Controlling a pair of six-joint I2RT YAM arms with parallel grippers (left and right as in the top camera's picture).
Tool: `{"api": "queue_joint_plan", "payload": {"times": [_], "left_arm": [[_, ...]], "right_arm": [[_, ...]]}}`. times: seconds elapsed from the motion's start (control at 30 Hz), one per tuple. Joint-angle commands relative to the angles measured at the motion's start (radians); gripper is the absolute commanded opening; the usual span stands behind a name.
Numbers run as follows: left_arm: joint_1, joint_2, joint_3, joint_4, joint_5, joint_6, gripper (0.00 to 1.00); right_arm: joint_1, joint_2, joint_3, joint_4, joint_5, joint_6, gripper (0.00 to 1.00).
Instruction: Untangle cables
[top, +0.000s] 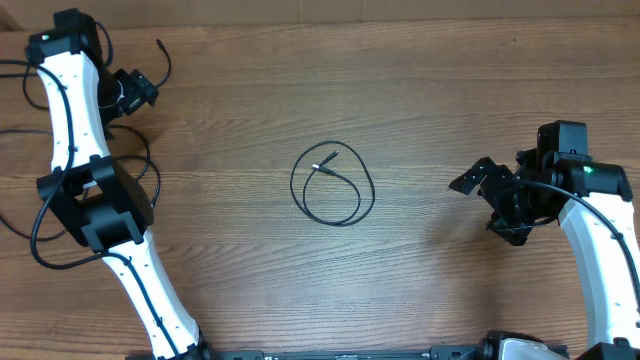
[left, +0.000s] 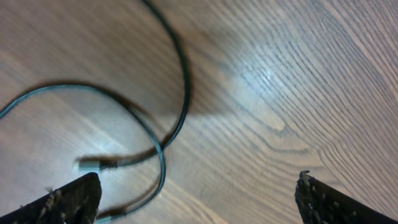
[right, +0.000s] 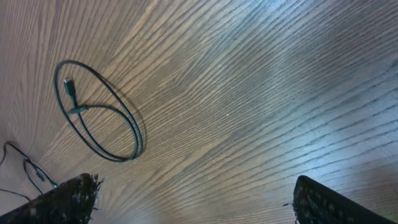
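Wood table (top: 420, 80) carries one looped cable (top: 322, 166) well ahead of my spread, empty right gripper (right: 196, 186), a second cable (left: 185, 93) crossing strands just before my equally spread left gripper (left: 196, 186), where a blind pinch could drag both strands.

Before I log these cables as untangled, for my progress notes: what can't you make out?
Overhead: thin cable runs behind the left arm; rest hidden.
Left wrist: blurred cable leaves the top and left edges.
Right wrist: corner cable cut off by the left edge; plug too small.
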Motion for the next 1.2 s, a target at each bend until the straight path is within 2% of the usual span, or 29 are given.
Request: {"api": "queue_joint_plan", "payload": {"times": [0.0,0.17,0.33,0.43,0.6,0.93,1.03,1.17], "left_arm": [[0.063,-0.05,0.0,-0.031,-0.045,-0.095,1.0],[0.155,-0.034,-0.002,-0.103,-0.069,-0.171,1.0],[0.242,-0.018,-0.003,-0.123,-0.07,-0.177,0.99],[0.299,-0.017,-0.007,-0.122,-0.082,-0.185,1.0],[0.4,-0.017,-0.013,-0.122,-0.209,-0.208,1.0],[0.564,-0.017,-0.145,-0.048,-0.218,-0.217,1.0],[0.606,-0.017,-0.184,0.003,-0.181,-0.156,1.0],[0.643,-0.017,-0.227,0.09,-0.08,0.048,1.0]], "right_arm": [[-0.003,-0.001,-0.008,-0.003,0.01,-0.007,1.0],[-0.003,-0.001,-0.008,-0.002,0.01,-0.007,1.0],[-0.003,-0.001,-0.008,0.008,0.009,-0.007,1.0],[-0.003,-0.001,-0.008,0.003,0.009,-0.007,1.0],[-0.003,-0.001,-0.008,0.001,0.009,-0.007,1.0],[-0.003,-0.001,-0.008,0.009,0.009,-0.006,1.0],[-0.003,-0.001,-0.008,0.013,0.009,-0.006,1.0],[-0.003,-0.001,-0.008,0.016,0.009,-0.006,1.0]]}}
